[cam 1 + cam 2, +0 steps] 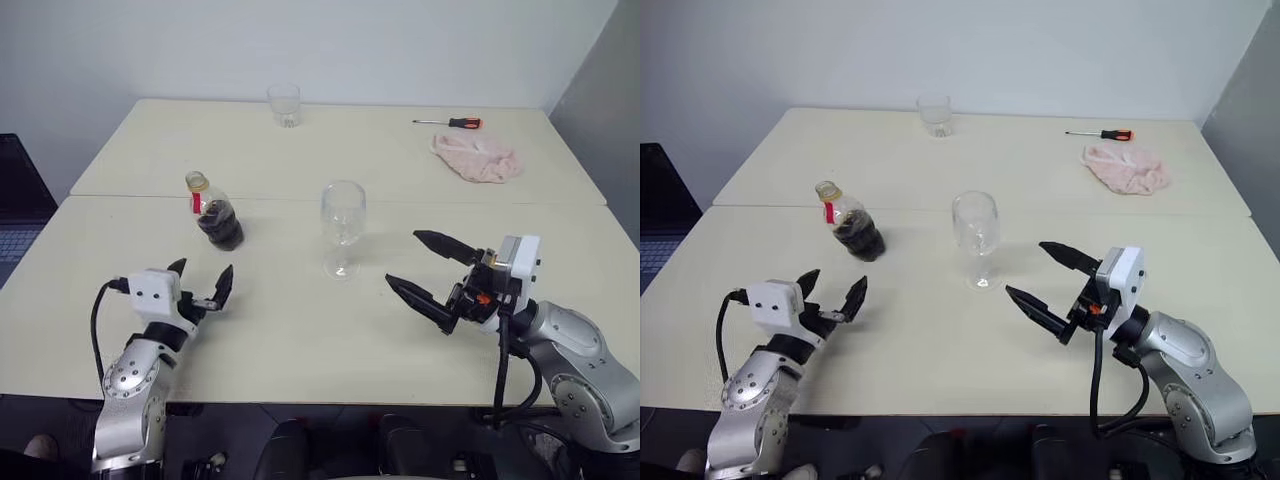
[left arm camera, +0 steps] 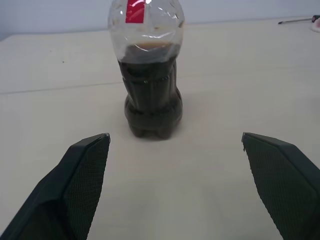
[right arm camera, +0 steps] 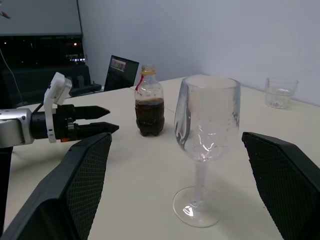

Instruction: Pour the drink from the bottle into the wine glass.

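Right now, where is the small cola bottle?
The small clear plastic cola bottle stands upright on the cream table, left of the clear stemmed wine glass, just ahead of the open left claw.

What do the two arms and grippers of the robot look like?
Both arms are silver-grey metal with rounded joints. Each carries a white box at the wrist and a black cable. The left gripper and right gripper have two black, pointed fingers with textured pads; orange details mark the right wrist.

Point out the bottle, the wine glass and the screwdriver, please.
bottle (image 1: pixel 219 222): left eye view, on its dark lower body.
wine glass (image 1: pixel 343 212): left eye view, on the bowl.
screwdriver (image 1: pixel 464 123): left eye view, on its orange handle.
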